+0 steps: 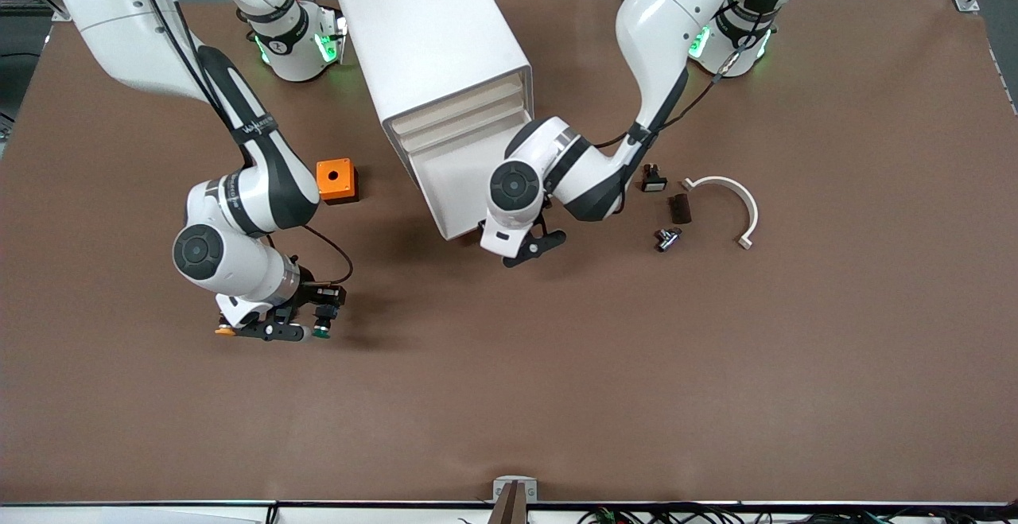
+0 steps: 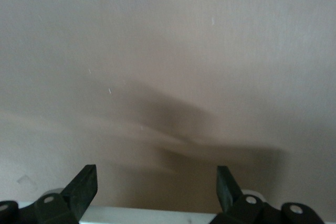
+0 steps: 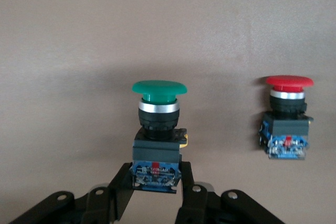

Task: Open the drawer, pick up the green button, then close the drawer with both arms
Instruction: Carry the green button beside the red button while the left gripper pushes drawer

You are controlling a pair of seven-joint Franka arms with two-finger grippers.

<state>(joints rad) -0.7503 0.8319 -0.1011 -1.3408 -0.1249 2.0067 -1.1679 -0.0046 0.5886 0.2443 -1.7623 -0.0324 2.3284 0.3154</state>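
Your two arms are split across the table [image 1: 557, 381]. The one white cabinet [image 1: 429, 39] stands between their bases with one drawer [image 1: 457, 182] pulled out toward the front camera. The left gripper [image 2: 157, 182] sits at that drawer's front edge, fingers spread wide and holding nothing, facing a pale surface. The right gripper [image 1: 278, 331] is low over the table toward the right arm's end, pinching the blue-and-black body of the green button [image 3: 159, 90]. The button is on its side and out of the drawer. The take looks done, so the step in hand is probably closing. Press the left gripper squarely on the middle of the drawer front and push straight along the runners, so the tray does not skew or shove the cabinet. Keep the right grip firm meanwhile. By count: two arms, one cabinet, one open drawer, one orange box [image 1: 336, 180], one white curved bracket [image 1: 730, 199], three small dark parts [image 1: 678, 207], one green button and one red-capped button [image 3: 287, 109] beside it.
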